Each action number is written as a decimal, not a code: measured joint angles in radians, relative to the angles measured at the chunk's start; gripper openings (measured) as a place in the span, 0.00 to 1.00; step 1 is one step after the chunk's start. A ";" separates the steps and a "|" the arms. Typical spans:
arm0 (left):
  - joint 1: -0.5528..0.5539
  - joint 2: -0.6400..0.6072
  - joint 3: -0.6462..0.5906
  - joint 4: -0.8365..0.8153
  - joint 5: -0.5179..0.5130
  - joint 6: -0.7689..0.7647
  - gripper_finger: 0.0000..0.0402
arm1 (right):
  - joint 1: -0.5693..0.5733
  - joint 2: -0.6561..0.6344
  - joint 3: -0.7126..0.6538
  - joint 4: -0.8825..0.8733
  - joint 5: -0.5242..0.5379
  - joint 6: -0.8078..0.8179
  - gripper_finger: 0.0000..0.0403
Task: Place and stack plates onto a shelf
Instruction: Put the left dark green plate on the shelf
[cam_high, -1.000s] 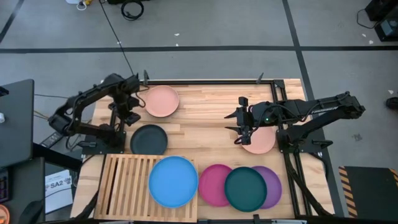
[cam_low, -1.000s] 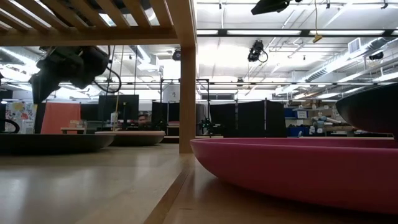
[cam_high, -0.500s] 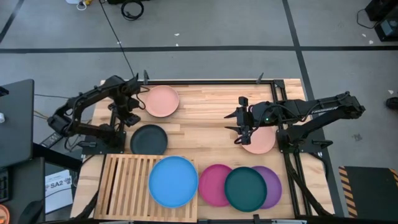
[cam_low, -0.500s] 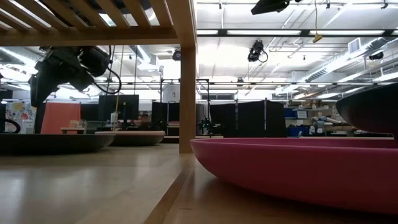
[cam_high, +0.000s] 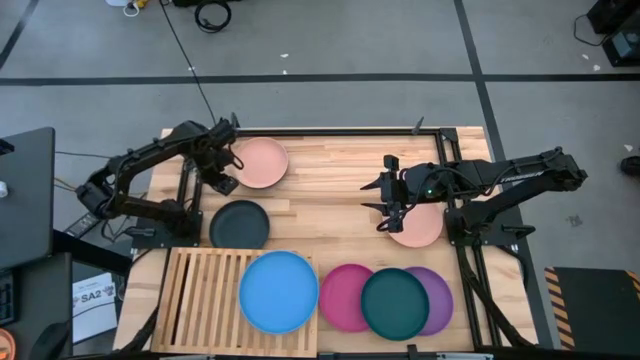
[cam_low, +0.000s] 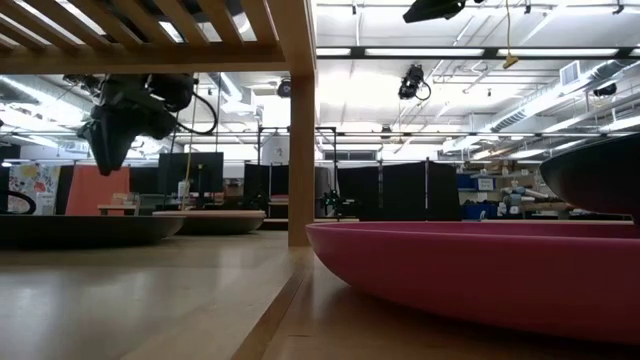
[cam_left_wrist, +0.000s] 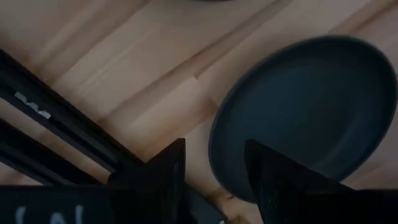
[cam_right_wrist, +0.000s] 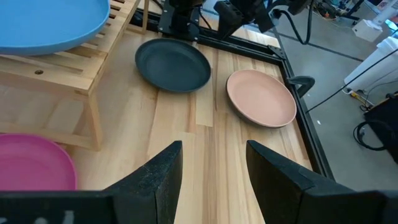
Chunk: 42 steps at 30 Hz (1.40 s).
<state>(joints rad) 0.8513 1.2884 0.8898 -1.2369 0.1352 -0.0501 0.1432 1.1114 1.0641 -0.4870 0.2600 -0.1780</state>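
Observation:
My left gripper (cam_high: 224, 178) hangs open and empty above the table, between the far-left salmon plate (cam_high: 260, 162) and the black plate (cam_high: 239, 224). In its wrist view the fingers (cam_left_wrist: 214, 171) stand over the black plate's rim (cam_left_wrist: 217, 143). My right gripper (cam_high: 368, 196) is open and empty, pointing toward the table's left, beside the second salmon plate (cam_high: 418, 226). The blue plate (cam_high: 279, 291) lies on the slatted shelf (cam_high: 205, 300), overhanging its right end. The teal plate (cam_high: 394, 302) rests on the magenta (cam_high: 340, 297) and purple (cam_high: 440, 300) plates.
Black frame rails (cam_high: 330, 131) run along the table's far edge and sides. The shelf's leg (cam_low: 300, 150) stands in front of the low camera. Bare wood (cam_high: 330, 200) lies between the two arms.
My left gripper has moved toward the table's far right, from beside the black plate toward the far-left salmon plate, and has turned so that it points more steeply down. It stays open. My right arm and the plates have kept still.

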 joint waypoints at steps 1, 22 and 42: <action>-0.008 0.000 0.000 0.008 0.000 -0.013 0.43 | 0.000 0.000 0.000 0.000 0.000 0.000 0.45; -0.181 0.000 0.000 0.112 -0.090 0.079 0.43 | 0.000 0.000 0.000 0.000 -0.001 0.000 0.45; -0.215 0.001 -0.144 0.251 -0.176 0.091 0.43 | 0.000 0.000 0.000 0.000 -0.002 0.002 0.45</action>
<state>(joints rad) 0.6361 1.2892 0.7456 -0.9855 -0.0411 0.0408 0.1429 1.1118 1.0641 -0.4870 0.2577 -0.1757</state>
